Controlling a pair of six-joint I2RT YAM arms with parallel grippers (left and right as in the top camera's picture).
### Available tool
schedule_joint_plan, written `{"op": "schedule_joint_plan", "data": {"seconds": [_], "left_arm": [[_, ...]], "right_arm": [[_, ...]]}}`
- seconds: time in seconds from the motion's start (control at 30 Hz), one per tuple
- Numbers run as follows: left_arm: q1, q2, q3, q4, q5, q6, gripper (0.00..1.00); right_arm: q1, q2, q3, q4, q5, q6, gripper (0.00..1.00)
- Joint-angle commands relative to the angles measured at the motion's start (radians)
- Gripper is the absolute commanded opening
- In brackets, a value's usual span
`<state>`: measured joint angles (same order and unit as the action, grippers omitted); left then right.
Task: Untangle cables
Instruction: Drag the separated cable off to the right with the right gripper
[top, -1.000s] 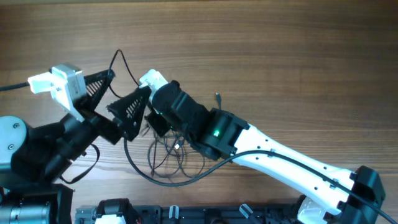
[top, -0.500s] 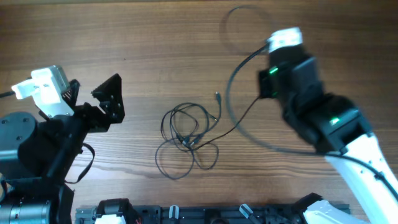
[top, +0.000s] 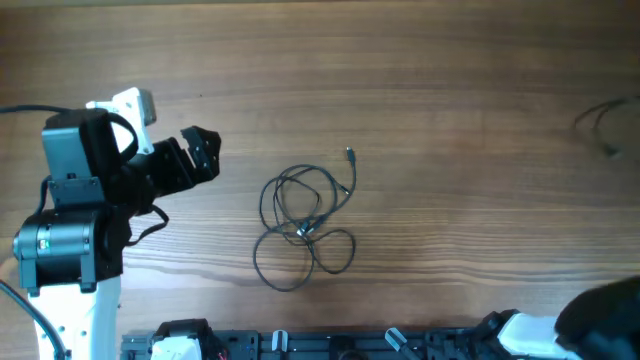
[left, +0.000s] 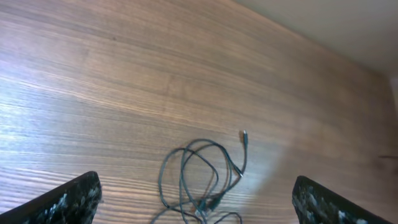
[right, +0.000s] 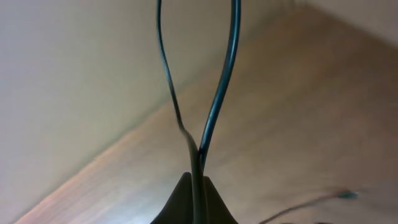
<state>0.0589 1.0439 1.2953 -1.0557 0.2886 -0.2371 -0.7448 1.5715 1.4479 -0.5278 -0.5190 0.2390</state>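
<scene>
Though left end effector (left: 196, 200) wide, empty, right end effector (right: 197, 198) tight on thin glossy cable loop (right: 231, 62)

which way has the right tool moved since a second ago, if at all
Yes. The right tool was over the tangle; it has swung right across the table, out of the overhead view, shut on a cable.
</scene>
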Motion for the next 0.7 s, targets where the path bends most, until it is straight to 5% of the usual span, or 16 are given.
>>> {"op": "schedule_joint_plan", "data": {"seconds": [0.0, 0.07, 0.17, 0.23, 0.43, 0.57, 0.6, 0.67], "left_arm": [[-0.005, -0.002, 0.006, -0.054, 0.059, 0.077, 1.00], [-0.005, -0.002, 0.006, -0.072, 0.059, 0.077, 1.00], [-0.005, -0.002, 0.006, -0.085, 0.059, 0.077, 1.00], [-0.005, -0.002, 0.006, -0.086, 0.059, 0.077, 1.00], [-0.005, -0.002, 0.006, -0.086, 0.059, 0.077, 1.00], [-0.005, -0.002, 0.006, -0.086, 0.059, 0.076, 1.00], [-0.005, -0.002, 0.006, -0.086, 0.060, 0.076, 1.00], [-0.005, -0.002, 0.006, -0.086, 0.060, 0.076, 1.00]], "right_arm": [[-0.074, 0.081, 0.012, -0.076, 0.225, 0.069, 0.04], [-0.124, 0.118, 0.012, -0.134, 0.351, 0.159, 0.04], [-0.199, 0.144, 0.012, -0.211, 0.591, 0.486, 0.07], [-0.231, 0.144, 0.012, -0.268, 0.597, 0.654, 1.00], [-0.220, 0.144, 0.002, -0.470, 0.610, 0.813, 0.99], [-0.193, 0.144, -0.076, -0.522, 0.509, 0.718, 0.99], [-0.165, 0.144, -0.116, -0.508, 0.481, 0.671, 0.59], [-0.103, 0.144, -0.205, -0.477, 0.443, 0.666, 0.48]]}}
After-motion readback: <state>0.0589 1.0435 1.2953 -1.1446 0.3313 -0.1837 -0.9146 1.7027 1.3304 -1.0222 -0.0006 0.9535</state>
